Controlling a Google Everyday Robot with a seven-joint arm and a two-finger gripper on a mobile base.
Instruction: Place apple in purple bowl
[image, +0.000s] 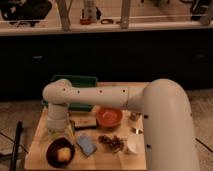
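Observation:
The apple (63, 154), small and yellow-orange, lies inside the dark purple bowl (51, 151) at the front left of the wooden table (37, 146). My gripper (60, 134) hangs at the end of the white arm, just above and behind the bowl, close over the apple. The arm reaches in from the right and bends down over the table's left side.
An orange-red bowl (108, 116) sits mid-table. A blue sponge-like item (86, 144) lies right of the purple bowl, a brown clump of dried bits (113, 142) beside it. A green tray (75, 82) stands at the back. A dark counter runs behind.

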